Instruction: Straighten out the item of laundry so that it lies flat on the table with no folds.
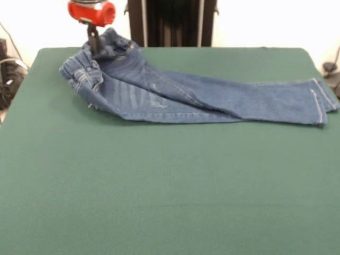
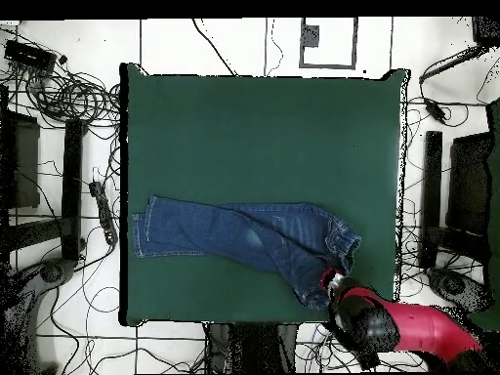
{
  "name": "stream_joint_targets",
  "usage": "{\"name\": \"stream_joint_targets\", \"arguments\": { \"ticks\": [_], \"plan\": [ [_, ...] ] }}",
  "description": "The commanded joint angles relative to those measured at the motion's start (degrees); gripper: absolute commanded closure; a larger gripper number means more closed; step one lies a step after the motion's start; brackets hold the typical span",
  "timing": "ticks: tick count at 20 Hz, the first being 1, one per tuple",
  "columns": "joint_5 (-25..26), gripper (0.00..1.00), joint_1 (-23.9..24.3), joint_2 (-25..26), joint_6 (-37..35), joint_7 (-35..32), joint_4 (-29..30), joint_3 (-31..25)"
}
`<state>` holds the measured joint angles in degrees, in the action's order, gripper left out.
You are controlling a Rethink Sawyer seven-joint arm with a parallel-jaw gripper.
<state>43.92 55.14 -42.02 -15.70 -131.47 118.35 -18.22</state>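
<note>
The small blue jeans [image 1: 175, 93] lie on the dark green table [image 1: 170, 186] toward its far side. The legs overlap and run to the right edge, and the waistband is bunched at the far left. My gripper [image 1: 95, 48], under its red wrist, is shut on the waistband's far edge, which is raised a little there. In the overhead view the jeans [image 2: 244, 232] stretch left from the gripper [image 2: 330, 281] near the table's [image 2: 254, 127] bottom right. The fabric is creased and folded around the hips.
The robot pedestal [image 1: 172, 24] stands behind the table's far edge. Cables and dark equipment [image 2: 59, 88] lie on the floor at the table's sides. The table's near half in the front view is bare green felt.
</note>
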Motion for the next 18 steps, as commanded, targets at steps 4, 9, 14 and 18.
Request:
{"name": "stream_joint_targets", "arguments": {
  "ticks": [4, 9, 14, 18],
  "plan": [
    [6.8, 1.0, 7.7, 8.5, -14.6, 35.2, -8.9, -18.9],
    [7.9, 1.0, 8.4, 9.5, -15.4, 38.3, -11.5, -21.2],
    [6.9, 1.0, 8.8, 9.2, -16.4, 39.8, -12.0, -22.0],
    [5.6, 1.0, 9.4, 9.8, -19.6, 44.5, -14.7, -23.3]
  ]
}}
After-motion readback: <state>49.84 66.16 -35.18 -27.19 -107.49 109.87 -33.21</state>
